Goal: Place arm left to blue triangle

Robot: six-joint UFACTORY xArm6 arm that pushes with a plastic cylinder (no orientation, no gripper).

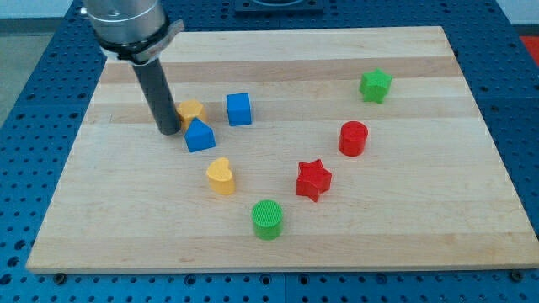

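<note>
The blue triangle point(200, 135) lies on the wooden board point(421, 219) at the view's upper left. My tip point(168, 131) rests on the board just left of the blue triangle, close to it or touching it. A yellow block point(191, 110) sits just above the triangle, to the right of the rod. A blue cube point(239, 108) lies to the right of the yellow block.
A yellow heart point(221, 177) lies below the triangle. A green cylinder point(268, 219) sits near the bottom middle. A red star point(313, 178) and a red cylinder point(354, 138) lie to the right. A green star point(376, 85) is at the upper right.
</note>
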